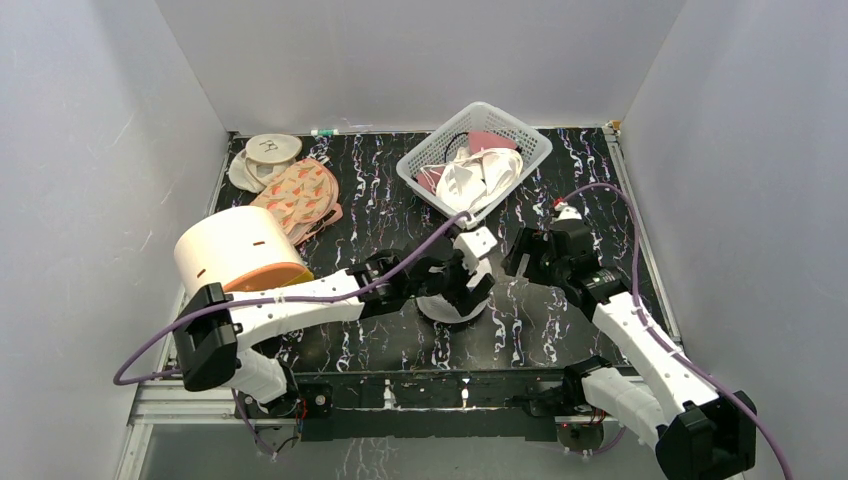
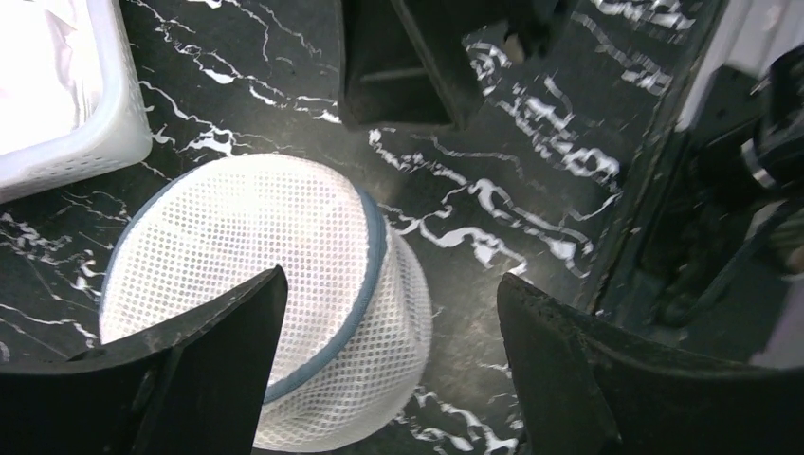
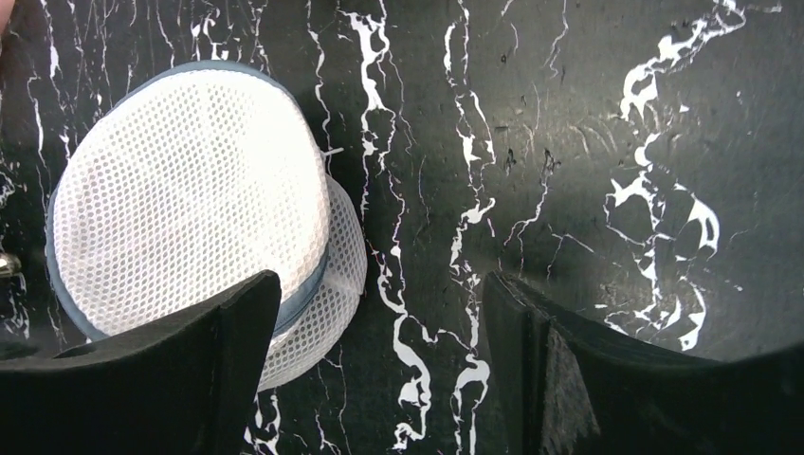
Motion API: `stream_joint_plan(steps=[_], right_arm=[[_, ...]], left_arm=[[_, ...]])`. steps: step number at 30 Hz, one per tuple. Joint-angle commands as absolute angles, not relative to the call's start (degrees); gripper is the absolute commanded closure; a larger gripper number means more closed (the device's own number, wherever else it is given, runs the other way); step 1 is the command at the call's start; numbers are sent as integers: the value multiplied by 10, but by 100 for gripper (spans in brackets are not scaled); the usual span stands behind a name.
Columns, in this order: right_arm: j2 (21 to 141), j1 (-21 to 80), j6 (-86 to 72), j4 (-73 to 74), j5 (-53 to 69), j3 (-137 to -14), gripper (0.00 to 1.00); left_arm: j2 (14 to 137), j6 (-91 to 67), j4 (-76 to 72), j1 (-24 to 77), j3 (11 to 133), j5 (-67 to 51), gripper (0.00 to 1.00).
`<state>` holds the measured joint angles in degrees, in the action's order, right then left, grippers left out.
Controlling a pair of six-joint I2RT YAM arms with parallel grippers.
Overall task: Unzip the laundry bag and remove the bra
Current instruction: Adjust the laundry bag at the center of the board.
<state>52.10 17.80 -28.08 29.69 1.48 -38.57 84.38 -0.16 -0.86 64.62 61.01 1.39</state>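
Note:
The laundry bag [image 1: 448, 306] is a small round white mesh case with a blue-grey rim band, lying on the black marbled table near its front middle. It appears closed. My left gripper [image 1: 462, 285] hovers just above it, open. In the left wrist view the laundry bag [image 2: 256, 265] sits partly under the left finger, and the gripper [image 2: 393, 284] holds nothing. My right gripper [image 1: 528, 256] stands open to the bag's right. In the right wrist view the bag [image 3: 190, 199] lies left of the gripper [image 3: 379, 284], with bare table between the fingers. The bra is hidden.
A white lattice basket [image 1: 412, 166] with white cloth stands at the back middle; its corner [image 2: 66, 142] shows in the left wrist view. A cream cylinder with an orange base [image 1: 240, 250] lies at the left. Peach floral pads [image 1: 300, 195] and a cream round piece [image 1: 270, 150] lie at the back left.

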Motion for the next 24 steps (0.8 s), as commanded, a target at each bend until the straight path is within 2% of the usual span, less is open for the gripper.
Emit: stream_joint_plan(steps=[1,6,8,13,19,24], right_arm=[[520,173,-338,259,4,-373,25],[578,176,-351,177,74,-312,31],[588,187,-344,148,76,-299,36],[614,242,-340,113,87,-317,41],[629,322,-395,33,122,-328,41],[587,350,-454,-60,179,-290,38]], left_arm=[[794,-106,-29,648,618,30,17],[786,-221,-10,648,606,120,14],[786,-229,-6,648,600,131,15],[758,-225,62,648,612,169,16],[724,-207,119,648,604,206,17],[712,-200,135,648,599,239,18]])
